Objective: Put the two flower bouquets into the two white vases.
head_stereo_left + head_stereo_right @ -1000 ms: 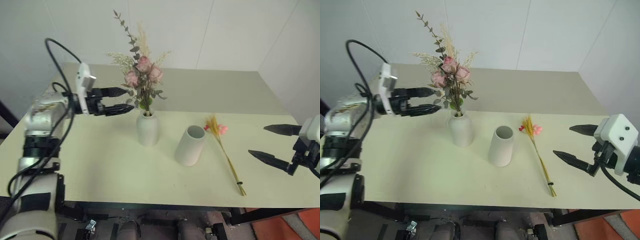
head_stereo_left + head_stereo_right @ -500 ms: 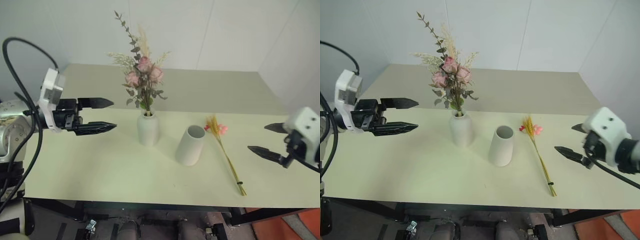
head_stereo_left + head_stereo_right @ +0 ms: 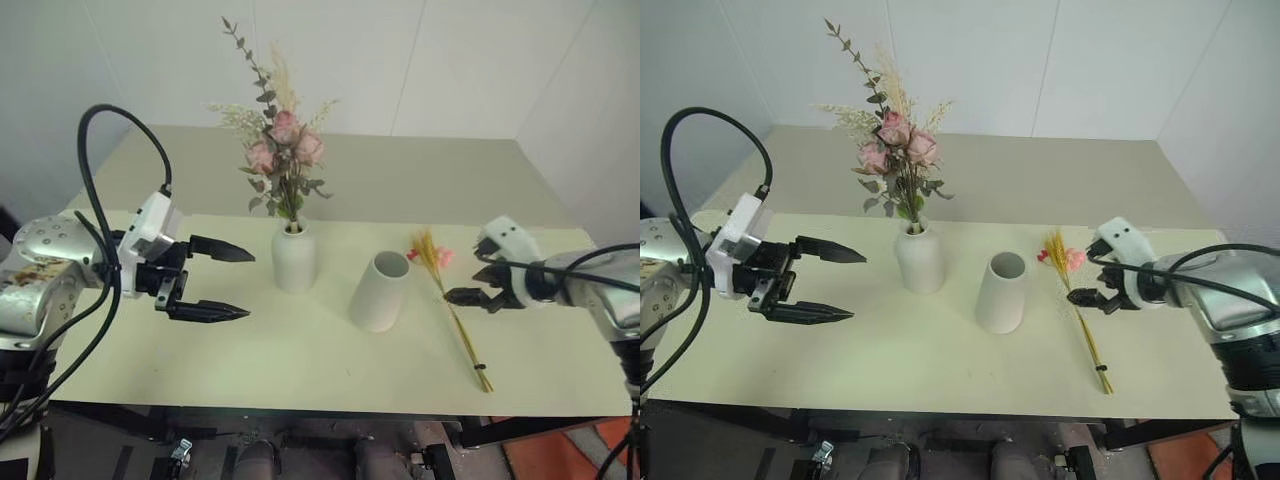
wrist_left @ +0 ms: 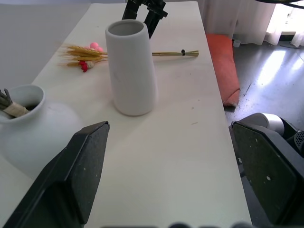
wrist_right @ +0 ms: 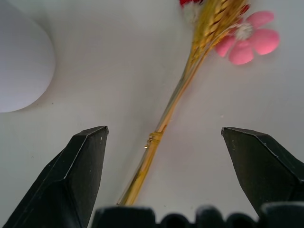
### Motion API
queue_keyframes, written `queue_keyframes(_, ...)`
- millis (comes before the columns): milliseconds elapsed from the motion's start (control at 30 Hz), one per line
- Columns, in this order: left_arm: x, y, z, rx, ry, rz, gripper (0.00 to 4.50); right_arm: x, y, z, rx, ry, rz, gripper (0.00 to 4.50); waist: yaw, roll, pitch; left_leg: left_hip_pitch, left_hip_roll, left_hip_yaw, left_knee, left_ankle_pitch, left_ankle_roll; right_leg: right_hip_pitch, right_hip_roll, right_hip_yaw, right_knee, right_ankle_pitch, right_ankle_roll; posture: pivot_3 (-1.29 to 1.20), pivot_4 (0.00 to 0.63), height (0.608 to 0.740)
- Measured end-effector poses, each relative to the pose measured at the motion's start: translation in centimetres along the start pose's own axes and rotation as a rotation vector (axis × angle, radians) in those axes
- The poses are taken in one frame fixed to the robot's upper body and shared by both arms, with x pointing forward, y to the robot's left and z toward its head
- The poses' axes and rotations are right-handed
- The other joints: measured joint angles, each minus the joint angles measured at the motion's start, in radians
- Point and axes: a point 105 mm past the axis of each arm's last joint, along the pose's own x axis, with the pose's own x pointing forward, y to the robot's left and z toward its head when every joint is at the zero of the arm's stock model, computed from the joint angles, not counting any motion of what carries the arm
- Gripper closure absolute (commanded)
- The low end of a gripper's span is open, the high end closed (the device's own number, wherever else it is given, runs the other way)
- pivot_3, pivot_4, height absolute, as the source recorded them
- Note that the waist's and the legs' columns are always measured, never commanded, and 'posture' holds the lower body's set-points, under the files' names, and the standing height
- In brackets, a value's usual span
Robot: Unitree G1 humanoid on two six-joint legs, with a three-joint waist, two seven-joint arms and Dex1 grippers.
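A bushy bouquet of pink roses (image 3: 281, 150) stands in the bottle-shaped white vase (image 3: 295, 260) at mid-table. To its right the cylinder vase (image 3: 380, 291) stands upright with nothing in it. The thin bouquet of straw-yellow stems (image 3: 458, 325) with small pink flowers (image 5: 247, 40) lies flat on the table right of that vase. My right gripper (image 5: 163, 129) is open and pointed down over those stems, one finger on each side of them. My left gripper (image 3: 248, 285) is open and holds nothing, left of the bottle vase and pointing toward it.
The pale table (image 3: 250, 360) has its front edge close to me and a wall behind its far edge. An orange cushion (image 4: 222, 66) lies on the floor beyond the table's right side.
My left gripper drew back from the roses toward the near left, staying open. My right gripper swung in from the table's right edge and dropped over the thin bouquet's stems.
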Motion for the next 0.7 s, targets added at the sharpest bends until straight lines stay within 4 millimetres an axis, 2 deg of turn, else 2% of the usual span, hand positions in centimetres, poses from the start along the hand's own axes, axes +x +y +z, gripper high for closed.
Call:
queue_keyframes(33,0.0,-0.1,-0.1,-0.001,0.003,0.001,0.03,0.4,0.0,-0.1,0.006,0.009,-0.005,0.00,0.000,0.000,0.000,0.000,0.000,0.000,0.000,0.000,0.000,0.000,0.000,0.000,0.000,0.000,0.000,0.00,0.150,0.740)
queue_keyframes(133,0.0,-0.2,-0.7,0.001,0.026,0.011,0.00,1.5,0.0,-0.6,0.032,0.036,-0.003,0.62,-0.001,0.000,0.000,0.001,0.000,0.000,0.000,0.000,0.000,0.000,0.000,0.000,0.000,-0.001,0.001,0.00,0.150,0.740)
queue_keyframes(300,-0.1,-0.6,-1.0,-0.008,0.035,0.014,0.00,2.5,-0.9,-2.0,0.087,0.092,-0.026,2.43,0.000,0.000,0.000,0.000,0.000,0.000,0.000,0.000,0.000,0.000,0.000,0.000,0.000,0.000,0.001,0.00,0.150,0.740)
queue_keyframes(467,-0.4,-0.5,-0.9,0.007,0.044,0.031,0.00,2.8,-1.9,-2.0,0.105,0.099,-0.058,4.27,-0.001,0.000,0.000,0.001,0.000,0.000,0.000,0.000,0.000,0.001,0.001,0.000,0.000,0.000,0.001,0.00,0.150,0.740)
queue_keyframes(500,-0.5,-0.5,-0.9,0.008,0.046,0.032,0.00,2.8,-2.0,-1.9,0.106,0.098,-0.065,4.48,-0.002,0.000,0.000,0.002,0.000,0.000,0.000,0.000,0.000,0.001,0.001,0.000,0.000,0.000,0.001,0.00,0.150,0.740)
queue_keyframes(600,-0.5,-0.6,-1.1,0.013,0.050,0.032,0.00,3.2,-2.5,-1.4,0.090,0.069,-0.121,4.48,-0.005,0.000,0.000,0.003,0.000,0.000,0.000,0.000,0.000,0.002,0.001,0.000,0.000,0.000,0.001,0.00,0.150,0.740)
queue_keyframes(700,-0.6,-0.6,-1.0,0.022,0.052,0.038,0.00,2.7,-4.7,1.4,0.036,-0.135,-0.323,4.48,-0.004,0.001,0.000,0.003,0.000,0.001,0.000,0.000,0.000,0.001,0.001,0.000,0.001,0.000,0.002,0.00,0.150,0.740)
